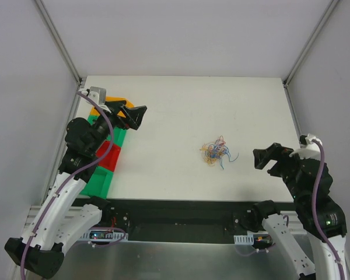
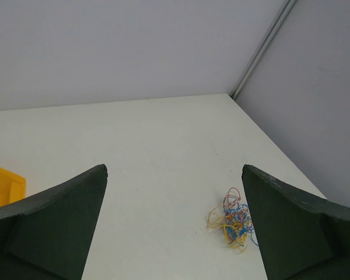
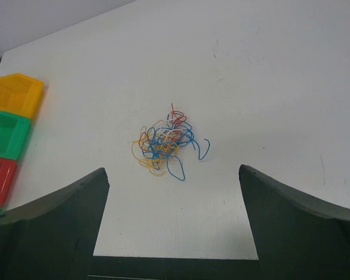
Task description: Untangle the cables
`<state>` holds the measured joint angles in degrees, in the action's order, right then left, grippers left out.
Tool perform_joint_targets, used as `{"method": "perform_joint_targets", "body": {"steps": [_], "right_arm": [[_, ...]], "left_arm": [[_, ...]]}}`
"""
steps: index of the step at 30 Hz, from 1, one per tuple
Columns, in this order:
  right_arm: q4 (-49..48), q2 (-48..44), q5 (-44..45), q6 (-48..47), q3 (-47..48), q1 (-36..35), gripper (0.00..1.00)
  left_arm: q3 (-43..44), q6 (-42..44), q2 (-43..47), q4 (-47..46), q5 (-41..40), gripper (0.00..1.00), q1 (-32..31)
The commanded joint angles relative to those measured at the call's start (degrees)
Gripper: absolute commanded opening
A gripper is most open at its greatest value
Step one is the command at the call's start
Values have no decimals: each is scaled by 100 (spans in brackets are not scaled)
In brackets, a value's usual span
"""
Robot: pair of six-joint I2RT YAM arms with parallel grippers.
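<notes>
The cables (image 1: 217,151) lie as one small tangled clump of thin blue, orange-tan and red strands on the white table (image 1: 181,99), right of centre. My left gripper (image 1: 132,115) hovers open over the bins at the left, far from the clump. My right gripper (image 1: 268,158) stands open near the right front, a short way right of the clump. In the left wrist view the cables (image 2: 235,219) lie just inside the right finger (image 2: 297,233). In the right wrist view the cables (image 3: 165,142) lie ahead of the open fingers (image 3: 46,227), untouched.
A row of bins lines the table's left edge: orange (image 1: 118,106), green (image 1: 114,135), red (image 1: 109,156) and green (image 1: 98,182). White walls enclose the table on three sides. A dark strip (image 1: 181,211) runs along the near edge between the arm bases.
</notes>
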<state>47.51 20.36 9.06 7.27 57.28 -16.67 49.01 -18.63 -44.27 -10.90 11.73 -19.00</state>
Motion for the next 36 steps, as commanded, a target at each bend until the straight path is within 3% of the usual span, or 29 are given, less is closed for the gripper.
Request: {"method": "perform_joint_targets", "body": {"steps": [1,19,28,36], "right_arm": [[58,354,-27,170,-128,32,96],[-847,1180,-545,565,-1086,32,96],[-2376,3059,-1529,688,-1500,14,96],[-3273,4809,-1706,925,-1158,-249,96]], "left_arm": [[126,-123,6,-273,155,99,72],[214,-246,-274,-176,374,99,90],[1048,-571,-1759,693,1550,99,116],[1654,-1054,-3059,1272,2895,94,116]]}}
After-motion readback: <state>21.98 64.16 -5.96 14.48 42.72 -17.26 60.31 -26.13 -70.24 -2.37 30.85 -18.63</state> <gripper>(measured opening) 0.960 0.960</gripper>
